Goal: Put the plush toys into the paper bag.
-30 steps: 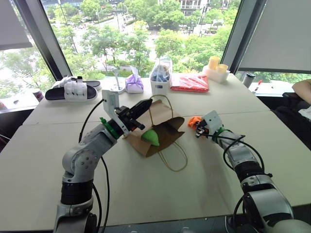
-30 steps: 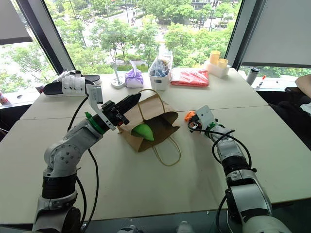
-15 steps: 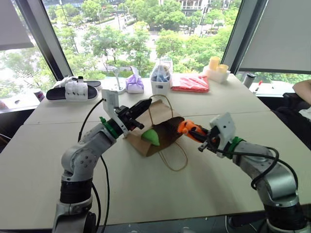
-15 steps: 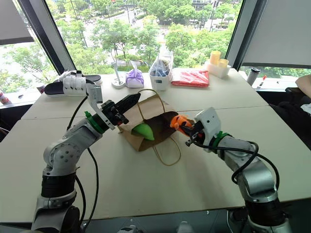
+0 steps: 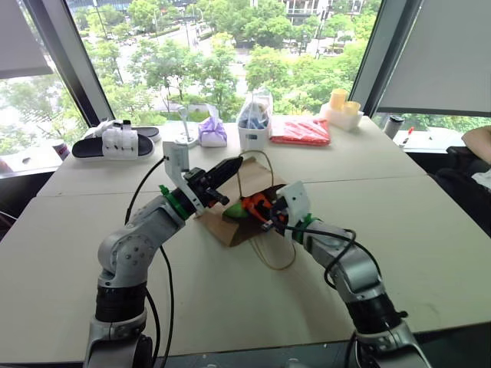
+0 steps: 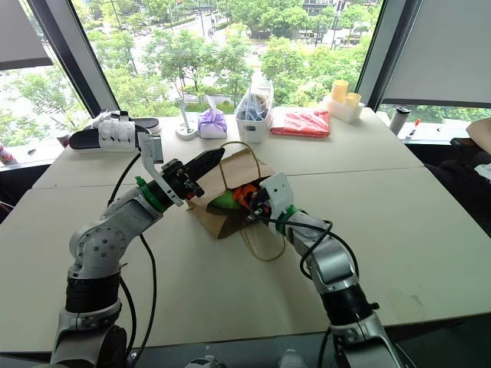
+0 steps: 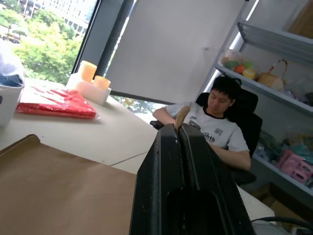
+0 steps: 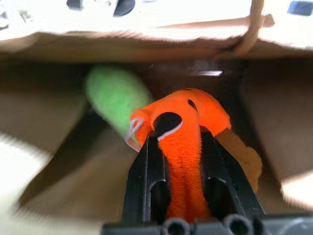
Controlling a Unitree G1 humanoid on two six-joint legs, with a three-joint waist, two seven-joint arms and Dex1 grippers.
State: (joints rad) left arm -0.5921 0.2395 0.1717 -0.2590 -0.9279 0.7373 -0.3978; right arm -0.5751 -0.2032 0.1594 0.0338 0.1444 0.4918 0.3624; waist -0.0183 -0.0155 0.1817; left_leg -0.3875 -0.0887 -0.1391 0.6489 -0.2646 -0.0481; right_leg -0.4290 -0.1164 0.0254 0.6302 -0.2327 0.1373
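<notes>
The orange plush toy (image 8: 183,127) is pinched between my right gripper's (image 5: 265,213) two fingers, its long body running along them and its head poking past the tips. That puts it right at the mouth of the paper bag (image 5: 255,177), which lies on its side on the table (image 5: 230,307) with the opening facing my right hand. Straight ahead of the tips lies the dark interior, so I judge the next move to be a short push forward along the fingers' own line, then a release.

The green plush toy (image 8: 115,95) already lies inside the bag, ahead of my right fingertips and a little off to one side, close to the orange one; whether they touch I cannot tell.

My left gripper (image 5: 229,170) is pressed together on one of the bag's tan loop handles (image 7: 181,117), which shows between its fingers, and holds the mouth up. My right arm is the one that matters for the drop.

Count: two plush toys, one bag, two loop handles, two grippers.
</notes>
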